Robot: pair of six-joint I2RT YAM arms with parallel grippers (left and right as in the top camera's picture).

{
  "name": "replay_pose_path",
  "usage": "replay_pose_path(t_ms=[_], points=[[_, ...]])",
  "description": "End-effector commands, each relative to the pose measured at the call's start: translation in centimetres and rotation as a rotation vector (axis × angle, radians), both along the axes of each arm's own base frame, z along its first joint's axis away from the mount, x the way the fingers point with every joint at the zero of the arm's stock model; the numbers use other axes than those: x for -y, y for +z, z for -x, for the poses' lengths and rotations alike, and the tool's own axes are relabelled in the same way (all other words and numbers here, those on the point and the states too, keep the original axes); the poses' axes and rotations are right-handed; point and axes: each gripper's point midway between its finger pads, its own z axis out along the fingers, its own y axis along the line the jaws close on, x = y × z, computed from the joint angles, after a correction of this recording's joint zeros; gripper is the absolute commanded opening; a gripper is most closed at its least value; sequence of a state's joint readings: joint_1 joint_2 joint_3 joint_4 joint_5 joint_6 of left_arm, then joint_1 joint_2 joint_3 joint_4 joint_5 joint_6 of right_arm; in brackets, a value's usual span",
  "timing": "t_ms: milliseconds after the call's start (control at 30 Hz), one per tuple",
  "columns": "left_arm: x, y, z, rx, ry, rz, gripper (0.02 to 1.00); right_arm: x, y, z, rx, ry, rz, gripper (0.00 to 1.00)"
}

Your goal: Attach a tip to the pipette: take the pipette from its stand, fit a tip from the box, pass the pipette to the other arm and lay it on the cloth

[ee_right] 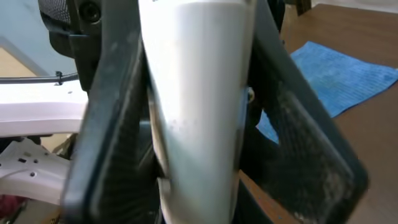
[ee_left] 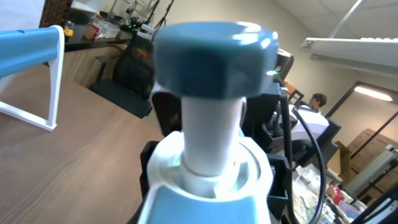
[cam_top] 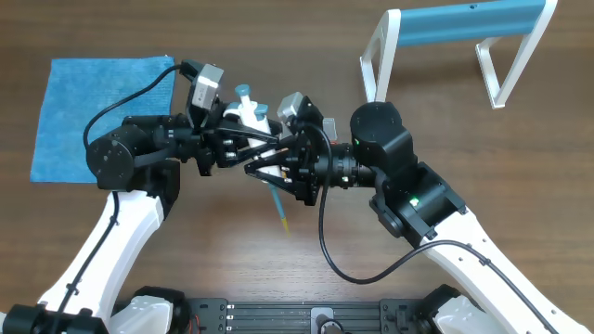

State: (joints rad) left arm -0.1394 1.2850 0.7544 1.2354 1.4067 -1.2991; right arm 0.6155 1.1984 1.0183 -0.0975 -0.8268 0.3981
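Over the middle of the table, the white pipette (cam_top: 252, 113) with a blue plunger cap (ee_left: 214, 59) is held between the two arms. A yellowish tip (cam_top: 280, 215) is fitted on its lower end. My left gripper (cam_top: 269, 142) is shut on the pipette just under its head, which stands right in front of the left wrist camera. My right gripper (cam_top: 255, 167) comes in from the right and is open around the white barrel (ee_right: 199, 93), one dark finger (ee_right: 112, 124) on each side. The blue cloth (cam_top: 93, 102) lies flat at the far left.
The white and blue pipette stand (cam_top: 464, 28) is at the back right, seen too in the left wrist view (ee_left: 31, 50). Bare wooden table (cam_top: 278, 269) lies in front of the grippers. A corner of the cloth (ee_right: 348, 81) shows past the right fingers.
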Motion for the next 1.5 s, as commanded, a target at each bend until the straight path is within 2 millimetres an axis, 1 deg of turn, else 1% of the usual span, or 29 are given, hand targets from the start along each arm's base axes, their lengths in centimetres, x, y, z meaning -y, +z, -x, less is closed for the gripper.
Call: replay_pose_path(t_ms=[33, 67, 133, 200, 233, 300, 367, 400, 467, 567, 600, 633, 667, 700, 733, 800, 867, 933, 967, 1033, 1067, 1100, 1167, 1200, 1300, 1333, 1367, 1400, 1500], points=[[-1.2, 0.3, -1.0, 0.009, 0.048, -0.003, 0.027, 0.0, 1.0, 0.4, 0.001, 0.021, -0.019, 0.84], [-2.0, -0.1, -1.8, -0.023, 0.073, -0.015, 0.027, 0.2, 0.7, 1.2, -0.028, 0.063, -0.015, 0.84], [-4.9, -1.4, -4.0, -0.098, 0.161, -0.036, 0.027, 2.4, -1.8, 2.5, -0.212, 0.117, 0.055, 0.842], [-8.6, -3.7, -6.1, -0.212, 0.244, -0.058, 0.027, 6.0, -4.8, 1.8, -0.309, 0.026, 0.151, 0.849], [-11.1, -5.4, -7.1, -0.28, 0.284, -0.063, 0.027, 8.8, -5.6, 0.2, -0.329, -0.088, 0.18, 0.871], [-15.5, -8.2, -9.0, -0.41, 0.386, -0.027, 0.027, 12.5, -4.5, -2.1, -0.255, -0.231, 0.157, 0.873], [-19.6, -11.0, -10.1, -0.532, 0.469, 0.024, 0.027, 16.4, -1.9, -3.9, -0.127, -0.391, 0.117, 0.873], [-20.4, -12.3, -10.6, -0.552, 0.498, 0.036, 0.027, 17.5, -0.8, -4.0, -0.07, -0.441, 0.107, 0.873], [-20.6, -14.3, -11.3, -0.561, 0.552, 0.038, 0.027, 18.8, 0.2, -3.8, -0.018, -0.523, 0.119, 0.873], [-20.4, -17.6, -12.9, -0.551, 0.713, 0.0, 0.027, 23.0, -1.0, -4.2, -0.002, -0.823, 0.275, 0.873], [-21.2, -19.5, -13.4, -0.58, 0.802, -0.036, 0.027, 24.0, -1.2, -4.0, -0.007, -0.885, 0.305, 0.873], [-22.6, -22.8, -13.7, -0.698, 0.929, -0.098, 0.027, 24.6, -1.3, -3.6, -0.007, -0.916, 0.324, 0.873], [-24.1, -27.1, -12.6, -0.863, 1.066, -0.214, 0.027, 24.6, -1.3, -2.9, -0.011, -0.919, 0.324, 0.873], [-24.6, -29.5, -11.2, -0.953, 1.114, -0.301, 0.027, 24.5, -1.4, -2.5, -0.029, -0.922, 0.319, 0.873], [-24.8, -30.9, -10.0, -1.003, 1.127, -0.365, 0.029, 24.5, -1.8, -2.0, -0.06, -0.923, 0.319, 0.877], [-25.2, -30.8, -9.4, -1.03, 1.113, -0.405, 0.027, 24.5, -2.8, -1.4, -0.108, -0.917, 0.338, 0.873], [-28.2, -28.8, -9.5, -1.072, 1.174, -0.52, 0.027, 24.4, -3.1, -1.3, -0.142, -0.922, 0.333, 0.873], [-31.6, -25.4, -10.1, -1.044, 1.23, -0.683, 0.025, 24.4, -3.1, -1.3, -0.144, -0.921, 0.334, 0.875], [-33.8, -22.8, -10.6, -1.027, 1.269, -0.786, 0.025, 24.4, -3.2, -1.2, -0.146, -0.921, 0.335, 0.873], [-38.6, -16.1, -13.5, -0.966, 1.334, -0.972, 0.025, 24.4, -3.6, -0.9, -0.168, -0.917, 0.344, 0.873], [-40.2, -14.6, -14.3, -0.957, 1.349, -1.034, 0.027, 24.4, -3.8, -0.8, -0.179, -0.915, 0.349, 0.873], [-42.7, -13.8, -15.1, -0.982, 1.386, -1.139, 0.029, 24.4, -4.1, -0.5, -0.203, -0.915, 0.353, 0.877], [-45.0, -14.3, -15.9, -1.019, 1.416, -1.229, 0.025, 24.4, -4.8, 0.0, -0.245, -0.912, 0.365, 0.873], [-46.1, -15.7, -17.3, -1.022, 1.424, -1.279, 0.027, 24.4, -5.2, 0.4, -0.279, -0.917, 0.37, 0.875], [-46.3, -19.2, -19.4, -0.955, 1.346, -1.436, 0.027, 25.4, -5.5, 0.0, -0.318, -0.995, 0.369, 0.875], [-45.6, -20.8, -20.6, -0.89, 1.267, -1.508, 0.027, 25.4, -5.5, 0.0, -0.33, -1.003, 0.362, 0.875], [-44.7, -22.0, -21.9, -0.85, 1.215, -1.508, 0.027, 25.4, -5.5, 0.0, -0.35, -1.012, 0.348, 0.875], [-43.5, -24.1, -24.0, -0.797, 1.171, -1.508, 0.027, 25.4, -5.8, 0.3, -0.399, -1.026, 0.333, 0.875], [-40.7, -27.7, -25.8, -0.732, 1.033, -1.569, 0.027, 25.4, -6.5, 1.0, -0.448, -1.024, 0.348, 0.873]])
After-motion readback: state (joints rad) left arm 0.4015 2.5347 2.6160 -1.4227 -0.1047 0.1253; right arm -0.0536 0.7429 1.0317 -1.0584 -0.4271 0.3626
